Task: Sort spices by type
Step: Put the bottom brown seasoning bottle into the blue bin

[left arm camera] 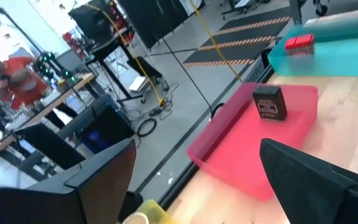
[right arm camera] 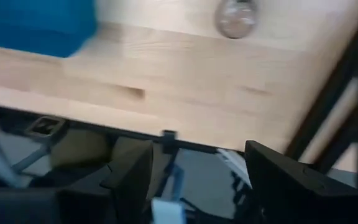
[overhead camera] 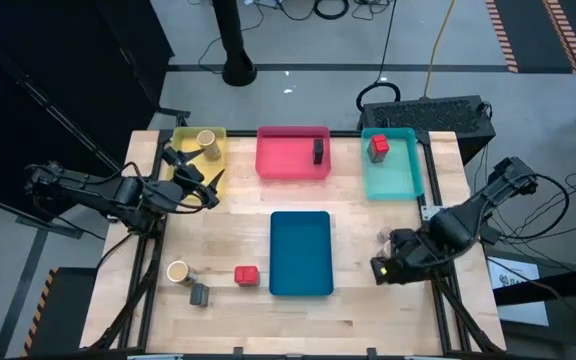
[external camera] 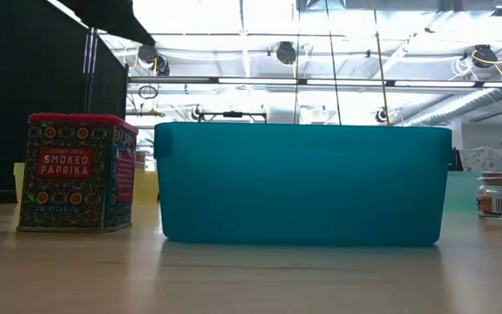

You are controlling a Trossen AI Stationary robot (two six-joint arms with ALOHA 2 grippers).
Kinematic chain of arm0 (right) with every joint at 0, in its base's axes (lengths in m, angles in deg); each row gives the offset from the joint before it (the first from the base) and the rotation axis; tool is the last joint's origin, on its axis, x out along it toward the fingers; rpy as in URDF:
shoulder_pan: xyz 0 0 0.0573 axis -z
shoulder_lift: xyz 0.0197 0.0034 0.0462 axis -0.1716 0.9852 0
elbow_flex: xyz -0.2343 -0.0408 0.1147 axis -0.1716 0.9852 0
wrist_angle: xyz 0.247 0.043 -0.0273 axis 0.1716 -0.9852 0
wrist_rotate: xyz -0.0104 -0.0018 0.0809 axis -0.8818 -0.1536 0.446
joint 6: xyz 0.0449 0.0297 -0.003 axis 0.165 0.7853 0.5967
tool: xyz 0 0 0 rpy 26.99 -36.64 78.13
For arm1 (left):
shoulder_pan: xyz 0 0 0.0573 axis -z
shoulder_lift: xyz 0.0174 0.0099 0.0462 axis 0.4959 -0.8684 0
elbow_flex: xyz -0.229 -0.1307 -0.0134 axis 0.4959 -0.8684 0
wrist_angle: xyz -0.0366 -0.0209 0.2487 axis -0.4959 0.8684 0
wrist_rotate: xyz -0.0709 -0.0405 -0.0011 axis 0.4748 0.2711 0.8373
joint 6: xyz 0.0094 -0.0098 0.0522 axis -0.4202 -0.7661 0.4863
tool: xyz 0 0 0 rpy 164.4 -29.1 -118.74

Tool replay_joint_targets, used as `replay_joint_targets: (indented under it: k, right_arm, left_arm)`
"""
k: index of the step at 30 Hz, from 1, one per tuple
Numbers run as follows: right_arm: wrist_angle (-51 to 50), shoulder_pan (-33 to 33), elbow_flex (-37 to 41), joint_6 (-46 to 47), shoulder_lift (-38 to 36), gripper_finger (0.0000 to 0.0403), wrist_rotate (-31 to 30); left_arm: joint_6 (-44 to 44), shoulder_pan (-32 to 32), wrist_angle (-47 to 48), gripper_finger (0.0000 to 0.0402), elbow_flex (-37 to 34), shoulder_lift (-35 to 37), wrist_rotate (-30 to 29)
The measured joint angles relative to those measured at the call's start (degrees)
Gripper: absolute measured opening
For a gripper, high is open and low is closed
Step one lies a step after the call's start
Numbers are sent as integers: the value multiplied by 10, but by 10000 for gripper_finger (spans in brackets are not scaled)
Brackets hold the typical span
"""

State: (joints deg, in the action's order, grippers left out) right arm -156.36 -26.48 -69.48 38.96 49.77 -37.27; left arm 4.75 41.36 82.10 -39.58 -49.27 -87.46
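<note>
My left gripper (overhead camera: pixel 200 176) (left arm camera: pixel 191 180) hovers open by the yellow tray (overhead camera: pixel 190 160), which holds a tan jar (overhead camera: pixel 206 140). A dark box (overhead camera: pixel 318 150) (left arm camera: pixel 269 102) stands in the pink tray (overhead camera: pixel 288 165), and a red box (overhead camera: pixel 378 147) (left arm camera: pixel 299 43) in the teal tray (overhead camera: pixel 398 178). On the table's near left stand another tan jar (overhead camera: pixel 177 271), a grey box (overhead camera: pixel 200 294) and a red paprika box (overhead camera: pixel 246 275) (external camera: pixel 77 172). My right gripper (overhead camera: pixel 380 268) (right arm camera: pixel 197 180) is open at the near right, just nearer than a small clear round jar (overhead camera: pixel 383 238) (right arm camera: pixel 237 17).
A blue tray (overhead camera: pixel 300 252) (external camera: pixel 303 183) sits in the table's middle, between the loose containers on the left and the right gripper. The right wrist view looks past the table's near edge (right arm camera: pixel 166 134). A person works at a bench (left arm camera: pixel 17 81) in the room beyond.
</note>
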Motion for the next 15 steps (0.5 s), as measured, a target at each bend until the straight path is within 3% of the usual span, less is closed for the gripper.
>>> replay_joint_targets:
  k: [9, 15]
  right_arm:
    - [-41, -46, 0, 64, 4, 238, -9]
    - [-39, -55, 0, 60, 39, 238, -9]
  left_arm:
    - [57, 0, -42, 350, 0, 0, 0]
    - [50, 20, 20, 350, 0, 6, 22]
